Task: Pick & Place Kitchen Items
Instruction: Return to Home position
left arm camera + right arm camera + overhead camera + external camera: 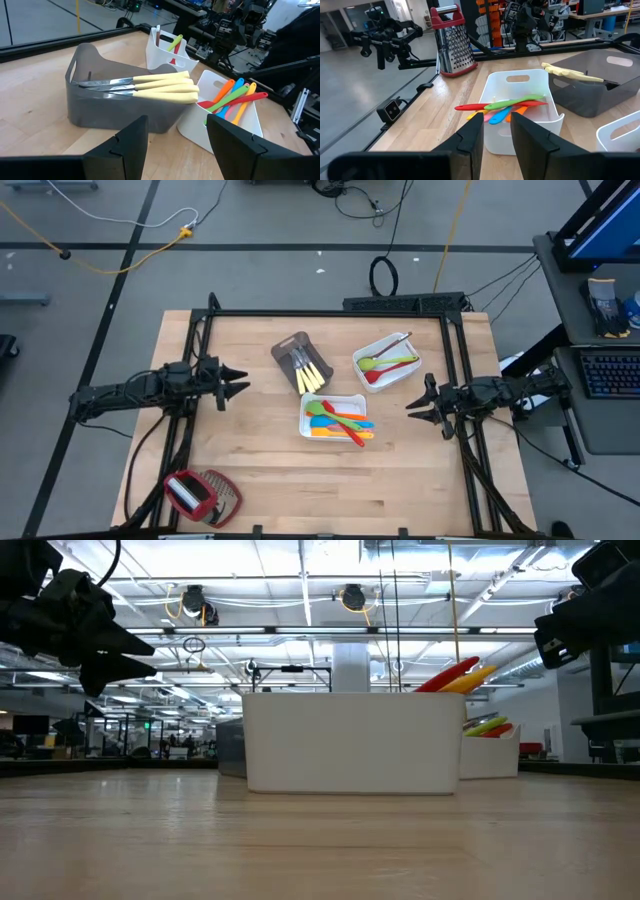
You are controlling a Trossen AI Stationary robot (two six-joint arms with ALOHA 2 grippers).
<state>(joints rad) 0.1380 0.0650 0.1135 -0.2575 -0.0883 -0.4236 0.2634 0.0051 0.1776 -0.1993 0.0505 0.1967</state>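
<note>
Three bins are grouped near the middle of the high view on the wooden table [260, 470], and every utensil in sight is lodged in one of them. Several yellow-handled knives [310, 373] are laid flat in the grey bin [285, 346], just left of centre. Blue, orange, red and green spatulas and spoons [340, 422] are piled in the lower white bin [306, 405]. A green spatula [392, 362] and a red utensil [380, 376] are kept in the upper white bin [358, 361], right of centre. Only a grater is seen on the bare wood, so the sorting is judged finished.

The left gripper [243, 384] is held at mid-left with its fingers half open and nothing between them. The right gripper [412, 409] is held at mid-right, likewise parted and empty, though a narrower gap is shown in its own wrist view. A red-topped box grater [195, 495] is placed at the lower left, well apart from the bins.

The utensils are judged light and slim, with stiff handles and probably softer heads. The knife blades are expected to be smooth and slippery. A hold is best taken across the middle of a handle, where the piece would be balanced.
</note>
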